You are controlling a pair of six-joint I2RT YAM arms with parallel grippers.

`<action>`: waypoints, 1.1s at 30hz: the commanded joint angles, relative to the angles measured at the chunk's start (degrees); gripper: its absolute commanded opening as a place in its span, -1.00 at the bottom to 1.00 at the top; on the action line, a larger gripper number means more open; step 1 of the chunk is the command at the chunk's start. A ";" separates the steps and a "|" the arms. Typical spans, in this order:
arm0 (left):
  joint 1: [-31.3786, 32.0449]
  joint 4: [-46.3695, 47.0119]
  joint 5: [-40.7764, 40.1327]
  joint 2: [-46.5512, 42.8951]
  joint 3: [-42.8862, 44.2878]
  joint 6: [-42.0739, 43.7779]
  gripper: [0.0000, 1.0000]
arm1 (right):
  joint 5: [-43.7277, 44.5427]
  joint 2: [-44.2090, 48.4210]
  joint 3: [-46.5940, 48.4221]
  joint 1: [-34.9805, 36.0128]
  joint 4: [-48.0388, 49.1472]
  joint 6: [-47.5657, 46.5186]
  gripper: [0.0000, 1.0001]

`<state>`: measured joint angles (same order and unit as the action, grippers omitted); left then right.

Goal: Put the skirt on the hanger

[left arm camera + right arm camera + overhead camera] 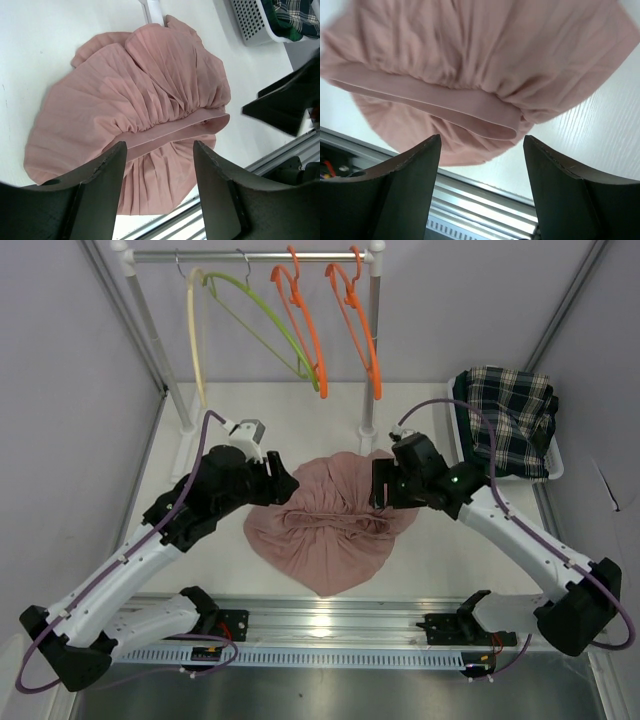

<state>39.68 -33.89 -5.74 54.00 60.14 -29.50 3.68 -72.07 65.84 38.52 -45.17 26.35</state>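
A pink pleated skirt point(325, 525) lies flat on the white table, its waistband point(175, 129) running across the middle. My left gripper point(285, 485) hovers over the skirt's left edge, open and empty point(159, 145). Over the skirt's right edge my right gripper point(380, 485) is open too, with nothing between its fingers point(482, 139). The skirt fills the upper part of the right wrist view point(485, 65). On the rack at the back hang a cream hanger point(197, 335), a green hanger point(270, 325) and two orange hangers point(300, 320).
A white basket point(555, 465) at the right holds a dark plaid cloth point(505, 420). The rack's right post point(372, 340) stands just behind the skirt. A metal rail point(320, 625) runs along the near edge.
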 commanded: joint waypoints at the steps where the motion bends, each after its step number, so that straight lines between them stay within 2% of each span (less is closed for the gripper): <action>1: -0.13 -1.09 0.20 -0.82 1.91 1.20 0.24 | 1.67 3.43 7.44 0.15 -3.25 -1.21 0.47; 5: -0.13 -1.18 0.11 -1.00 1.83 1.37 0.25 | 3.09 3.78 14.47 -1.34 -4.67 -3.40 0.44; 8: -0.13 -1.00 0.20 -1.09 1.30 1.28 0.26 | 3.17 1.51 23.60 -3.79 -4.66 -5.42 0.44; 9: -0.13 -1.00 0.29 -1.09 1.30 1.28 0.27 | 3.17 0.28 30.68 -4.50 -4.84 -7.34 0.44; 11: -0.13 -0.65 0.38 -1.00 0.86 1.20 0.28 | 3.09 -4.55 38.27 -6.78 -3.97 -9.46 0.47; 12: -0.13 -0.48 0.38 -1.09 0.77 1.20 0.28 | 2.65 -6.66 47.18 -7.66 -3.96 -11.39 0.47; 15: -0.13 -0.56 0.11 -1.17 0.24 1.20 0.28 | 1.86 -17.63 62.34 -9.95 -6.41 -14.30 0.45; 16: -0.22 -0.48 0.03 -1.26 -0.02 1.20 0.28 | 1.59 -23.49 72.66 -10.48 -8.69 -14.83 0.46; 19: -0.13 -0.48 -0.06 -1.61 -0.90 0.93 0.29 | 0.89 -30.47 84.85 -12.06 -12.04 -15.10 0.45; 21: -0.13 0.05 0.99 -1.70 -0.55 0.84 0.30 | 0.45 -29.89 82.71 -13.29 -11.18 -14.75 0.45; 23: -0.22 0.84 2.30 -1.18 1.20 1.02 0.30 | 0.27 -25.60 73.27 -14.34 -4.44 -14.05 0.46; 25: 0.13 1.72 3.54 0.66 2.96 1.81 0.30 | 0.01 -22.69 67.77 -15.40 -2.13 -13.43 0.47; 27: 1.62 2.07 3.02 2.33 8.92 2.51 0.30 | 0.36 -20.31 63.45 -16.54 -1.68 -12.99 0.46; 28: 2.41 2.33 2.40 4.78 15.38 3.47 0.31 | 0.36 -19.78 62.31 -17.59 -1.68 -13.08 0.45; 30: 4.52 1.99 -0.40 8.30 20.43 4.70 0.34 | -0.08 -18.11 59.51 -18.74 -1.85 -12.55 0.45; 31: 5.14 1.72 -1.02 10.40 29.24 6.19 0.35 | -0.43 -17.49 58.44 -19.18 -1.68 -12.46 0.44; 33: 6.81 1.98 -3.82 16.82 34.23 8.47 0.37 | -0.26 -15.39 54.94 -20.15 -1.07 -12.29 0.44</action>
<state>44.58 -35.73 -5.63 66.17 84.82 -26.02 4.01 -93.41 123.17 19.55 -49.74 13.50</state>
